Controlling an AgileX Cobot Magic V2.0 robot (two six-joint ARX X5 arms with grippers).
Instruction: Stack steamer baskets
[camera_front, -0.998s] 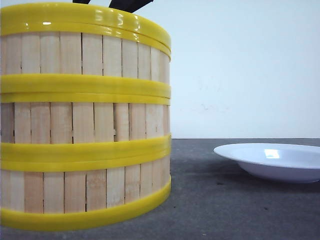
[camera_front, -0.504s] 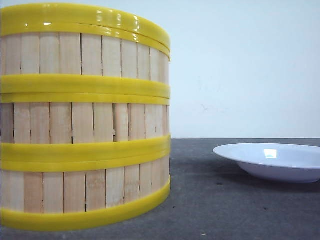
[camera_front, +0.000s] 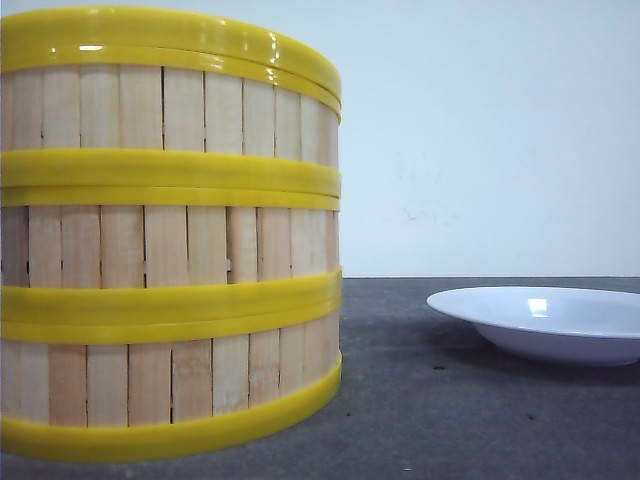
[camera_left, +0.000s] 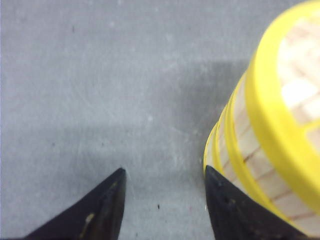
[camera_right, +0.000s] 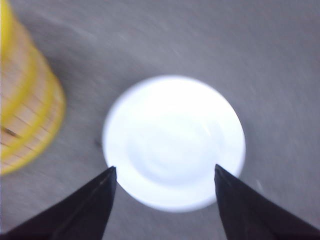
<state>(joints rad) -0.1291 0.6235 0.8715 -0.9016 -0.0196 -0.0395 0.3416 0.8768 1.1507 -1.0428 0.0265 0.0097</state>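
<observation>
Judging from how things lie, we have the three steamer baskets (camera_front: 170, 235) already set one on another in a single column on the grey table (camera_front: 480, 400), so the step in hand reads as backing off cleanly. Our left gripper (camera_left: 165, 175) is spread wide and holds nothing; the stack stands just beside one of its fingertips, near enough that we cannot tell whether tip and lowest yellow rim touch. We should lift that arm straight up and away from the wall of slats before swinging it, since a sideways brush could shove the top tier off its seat. Our right gripper (camera_right: 164, 172) is likewise wide and empty, hanging above the white plate (camera_right: 174, 142), which sits just ahead of and between its tips, while the stack lies off to one side and farther out. That view is blurred, so we judge clearance loosely. In the front view the rims look level and flush, with the plate well apart from the stack.
</observation>
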